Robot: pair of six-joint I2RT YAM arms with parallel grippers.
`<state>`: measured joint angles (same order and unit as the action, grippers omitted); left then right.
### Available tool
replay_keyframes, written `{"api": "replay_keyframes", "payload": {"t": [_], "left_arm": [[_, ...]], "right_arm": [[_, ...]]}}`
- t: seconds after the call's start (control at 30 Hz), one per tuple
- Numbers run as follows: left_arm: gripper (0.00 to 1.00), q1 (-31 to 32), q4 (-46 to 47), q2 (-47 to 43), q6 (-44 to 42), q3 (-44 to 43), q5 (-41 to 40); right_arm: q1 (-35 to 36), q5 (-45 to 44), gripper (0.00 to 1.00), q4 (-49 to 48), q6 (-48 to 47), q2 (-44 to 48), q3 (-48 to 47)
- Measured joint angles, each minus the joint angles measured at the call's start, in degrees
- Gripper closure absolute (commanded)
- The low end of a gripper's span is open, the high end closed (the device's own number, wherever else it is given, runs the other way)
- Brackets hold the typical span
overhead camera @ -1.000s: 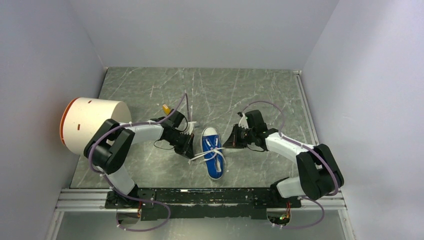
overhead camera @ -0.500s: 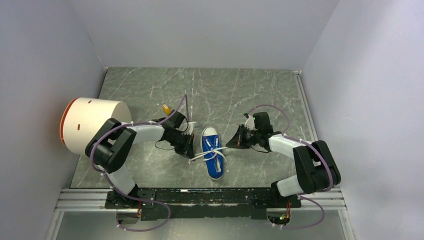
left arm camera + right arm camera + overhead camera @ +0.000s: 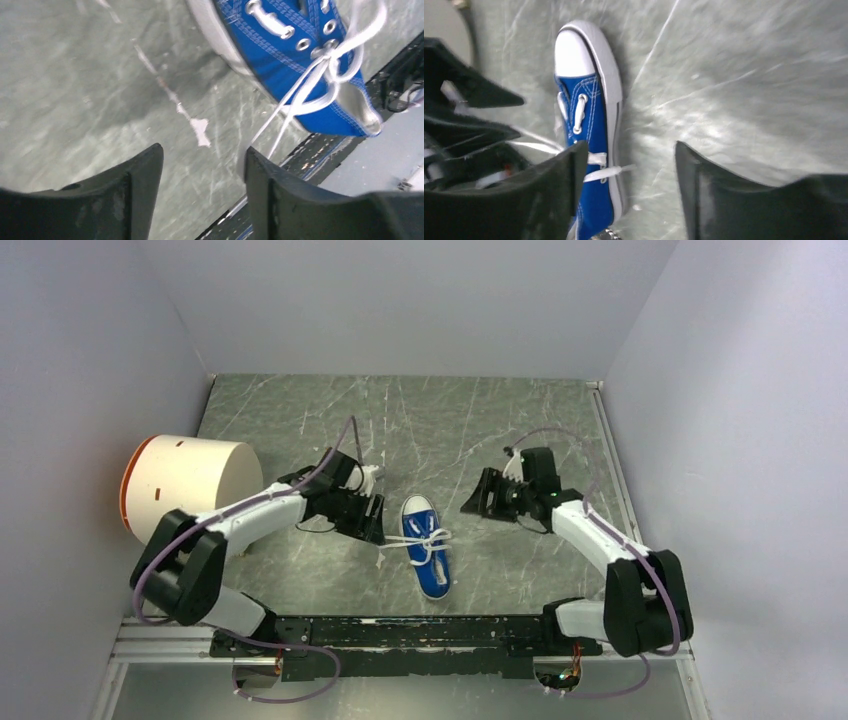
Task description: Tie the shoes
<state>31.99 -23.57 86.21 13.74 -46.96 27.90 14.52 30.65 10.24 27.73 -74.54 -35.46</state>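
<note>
The shoe [image 3: 428, 550] is a small blue sneaker with a white toe cap, lying mid-table with its toe pointing away. Its white laces [image 3: 427, 539] cross in a knot over the tongue, with loose ends trailing to both sides. My left gripper [image 3: 371, 519] stands open just left of the shoe, apart from it. In the left wrist view the gripper [image 3: 204, 150] holds nothing, and the shoe [image 3: 280, 55] and laces [image 3: 320, 67] lie ahead of it. My right gripper [image 3: 479, 497] is open to the shoe's right. The right wrist view shows that gripper [image 3: 630, 146] empty, beside the shoe [image 3: 591, 100].
A large white cylinder with an orange rim [image 3: 185, 485] lies at the table's left edge behind the left arm. A black rail [image 3: 400, 632] runs along the near edge. Grey walls close in on three sides.
Both grippers were shut on the lace ends and have opened, letting them go. Each has drawn back from the shoe, left one leftward, right one rightward. The laces now rest on the shoe, except their left ends, which still reach to the left gripper's fingertip.
</note>
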Motion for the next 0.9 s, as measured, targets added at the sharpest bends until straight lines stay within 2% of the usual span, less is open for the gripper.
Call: {"api": "replay_keyframes", "payload": {"t": [0.07, 0.2, 0.37, 0.47, 0.63, 0.73, 0.9], "left_arm": [[0.24, -0.4, -2.8, -3.2, 0.1, -0.4, -3.5], [0.22, -0.5, -8.7, -8.9, 0.5, -3.1, -10.6], [0.21, -0.5, -13.6, -16.2, 1.9, -8.9, -17.6], [0.24, -0.7, -14.9, -20.3, 2.8, -13.0, -17.8], [0.25, -0.7, -16.5, -22.1, 4.3, -21.3, -14.3], [0.25, -0.7, -16.6, -23.6, 5.1, -27.3, -11.8], [0.23, -0.7, -15.4, -24.7, 5.2, -45.4, -10.1]], "right_arm": [[-1.1, -4.2, 0.12, 4.7, -2.4, 1.7, -3.6], [-1.6, -13.2, 0.1, 14.2, -6.6, 9.8, -9.8], [-1.6, -18.5, 0.07, 23.2, -10.1, 19.5, -18.5], [-1.6, -19.8, 0.06, 27.2, -11.6, 22.2, -25.0], [-1.6, -21.1, 0.05, 34.2, -13.8, 23.1, -35.0], [-1.6, -22.4, 0.0, 38.6, -14.5, 22.8, -41.8], [-1.6, -23.0, 0.0, 44.1, -15.5, 22.1, -55.2]]}}
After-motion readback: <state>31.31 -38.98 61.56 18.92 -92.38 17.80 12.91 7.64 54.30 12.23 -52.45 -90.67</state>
